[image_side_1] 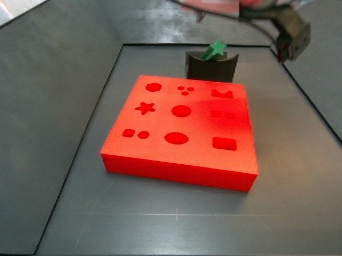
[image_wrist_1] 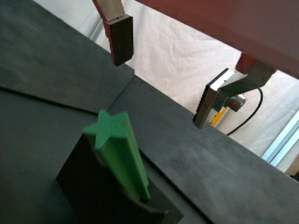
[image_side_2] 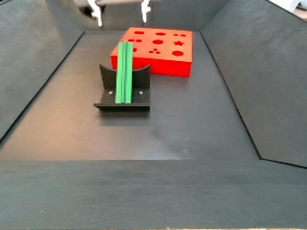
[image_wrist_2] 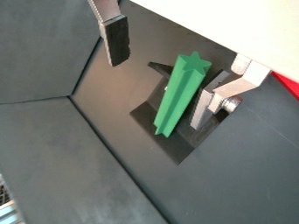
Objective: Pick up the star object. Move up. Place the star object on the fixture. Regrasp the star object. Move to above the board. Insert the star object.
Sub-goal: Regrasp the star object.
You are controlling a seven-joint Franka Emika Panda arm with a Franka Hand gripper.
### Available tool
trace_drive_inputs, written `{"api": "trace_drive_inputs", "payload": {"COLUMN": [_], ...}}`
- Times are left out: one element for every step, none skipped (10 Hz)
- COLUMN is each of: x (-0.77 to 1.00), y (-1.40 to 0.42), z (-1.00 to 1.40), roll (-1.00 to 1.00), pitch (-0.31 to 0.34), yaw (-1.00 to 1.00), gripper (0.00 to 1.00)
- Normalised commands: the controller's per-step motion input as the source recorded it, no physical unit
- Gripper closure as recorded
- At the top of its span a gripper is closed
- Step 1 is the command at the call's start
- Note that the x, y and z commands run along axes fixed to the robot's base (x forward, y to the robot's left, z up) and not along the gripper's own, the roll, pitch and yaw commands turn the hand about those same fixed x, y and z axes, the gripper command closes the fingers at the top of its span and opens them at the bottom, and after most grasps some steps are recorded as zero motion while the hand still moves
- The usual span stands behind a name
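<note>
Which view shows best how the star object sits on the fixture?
A side view: the star object lies full length, leaning on the fixture. The open gripper is above, apart. Both wrist views show it closer, one of them whole; the remaining side view shows only its tip.

No writing, label, brand, number or sign is showing legibly anywhere in these views. The board [image_side_1: 187, 130] is showing only cut-out shapes on its red top, with no lettering. The star object [image_side_2: 124, 72] and the fixture [image_side_2: 139, 93] are showing plain surfaces in both side views and both wrist views. The gripper [image_wrist_2: 167, 72], hanging above the star object with its fingers spread apart, is carrying no readable marking on its silver plates or dark pads. The dark floor and walls of the enclosure are showing nothing printed either.
</note>
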Motion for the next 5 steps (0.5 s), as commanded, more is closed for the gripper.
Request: {"api": "trace_drive_inputs", "payload": {"x": [0.09,0.1,0.11,0.1,0.09], "y": [0.02,0.02,0.01,0.01,0.0], "z": [-1.0,-1.0,-1.0,-0.95,-0.73], "roll": [0.07,0.07,0.07,0.07,0.07], "pitch": [-0.112,-0.092,-0.071,-0.053,-0.019], "yaw": [0.0,-0.03,-0.04,-0.05,-0.05], "gripper": [0.0,0.0,0.0,0.0,0.0]}}
